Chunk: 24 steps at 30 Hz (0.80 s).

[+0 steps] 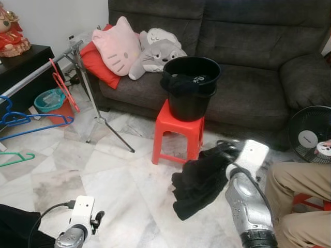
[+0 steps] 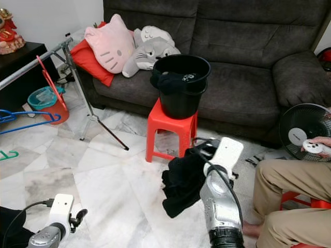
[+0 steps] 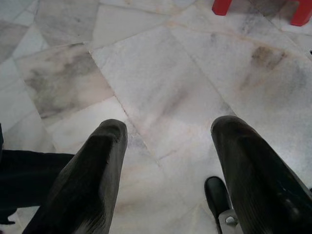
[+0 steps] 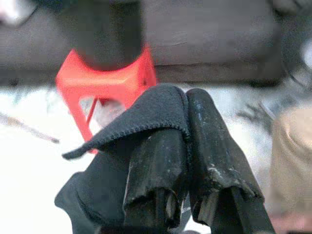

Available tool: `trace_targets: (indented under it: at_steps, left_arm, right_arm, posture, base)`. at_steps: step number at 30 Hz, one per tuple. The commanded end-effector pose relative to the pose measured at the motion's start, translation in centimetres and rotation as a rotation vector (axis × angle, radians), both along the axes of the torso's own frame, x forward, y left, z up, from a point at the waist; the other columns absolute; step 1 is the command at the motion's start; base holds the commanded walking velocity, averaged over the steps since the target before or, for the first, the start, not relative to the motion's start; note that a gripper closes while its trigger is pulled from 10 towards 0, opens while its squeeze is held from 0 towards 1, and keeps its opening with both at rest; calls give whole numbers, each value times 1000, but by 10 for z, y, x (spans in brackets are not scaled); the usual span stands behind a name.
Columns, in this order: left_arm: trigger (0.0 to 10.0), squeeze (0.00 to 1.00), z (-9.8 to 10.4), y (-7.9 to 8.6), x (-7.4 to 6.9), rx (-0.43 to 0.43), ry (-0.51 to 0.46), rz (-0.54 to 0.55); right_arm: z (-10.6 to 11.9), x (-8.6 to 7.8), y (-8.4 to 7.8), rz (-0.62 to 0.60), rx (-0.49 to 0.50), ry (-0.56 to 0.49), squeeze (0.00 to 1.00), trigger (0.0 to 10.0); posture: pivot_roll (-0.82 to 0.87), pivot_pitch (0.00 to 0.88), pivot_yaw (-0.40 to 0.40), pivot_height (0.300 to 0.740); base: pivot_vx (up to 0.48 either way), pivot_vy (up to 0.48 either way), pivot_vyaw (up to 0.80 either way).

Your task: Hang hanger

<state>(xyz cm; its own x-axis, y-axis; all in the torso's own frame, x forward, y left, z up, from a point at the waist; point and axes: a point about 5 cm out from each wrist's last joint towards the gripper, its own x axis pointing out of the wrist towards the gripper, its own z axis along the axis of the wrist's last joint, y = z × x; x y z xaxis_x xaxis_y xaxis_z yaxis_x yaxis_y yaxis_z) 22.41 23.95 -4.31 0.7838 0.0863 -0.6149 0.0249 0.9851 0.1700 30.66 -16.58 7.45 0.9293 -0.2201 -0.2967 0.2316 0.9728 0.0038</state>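
The right gripper (image 4: 187,122) is pinching a black cloth (image 1: 199,183) at lower centre, hangers (image 1: 26,120) are hanging far off at left edge, and the left gripper (image 3: 168,146) is gaping wide over floor.

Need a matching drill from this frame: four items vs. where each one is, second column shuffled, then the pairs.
1 black bucket
2 black garment
3 pink cat cushion
4 blue hanger

A on the sofa
B on the red stool
C clamped in the right gripper
D on the rail at left

Pairs: 1-B, 2-C, 3-A, 4-D
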Motion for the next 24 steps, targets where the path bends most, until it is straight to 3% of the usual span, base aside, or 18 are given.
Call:
trace_targets:
  at_steps: [1,4,7,16,21,24]
  left_arm:
    - [10000,0,-5,-1,-6,-3,33,7]
    - [10000,0,-6,-1,-8,-2,40,9]
    - [10000,0,-7,-1,-8,-2,44,10]
    - [10000,0,-10,0,-14,-6,65,23]
    - [10000,0,-23,6,-33,-65,162,154]
    - [10000,0,-28,9,-44,-67,213,179]
  right_arm:
    - [9,8,8,132,-96,-23,0,10000]
    - [12,12,10,250,-166,-20,0,10000]
    - [12,13,10,283,-193,-14,0,10000]
    - [11,11,4,212,-144,-25,0,10000]
    - [10,0,9,157,-67,-105,0,10000]
    - [11,-2,10,150,-44,-128,0,10000]
  posture:
    - [-88,0,25,740]
    - [-89,0,23,740]
    - [-90,0,21,740]
    - [-89,0,20,740]
    - [-89,0,19,740]
    - [-93,0,17,740]
  base:
    - [0,0,0]
    - [0,0,0]
    - [0,0,0]
    - [0,0,0]
    - [0,0,0]
    - [0,0,0]
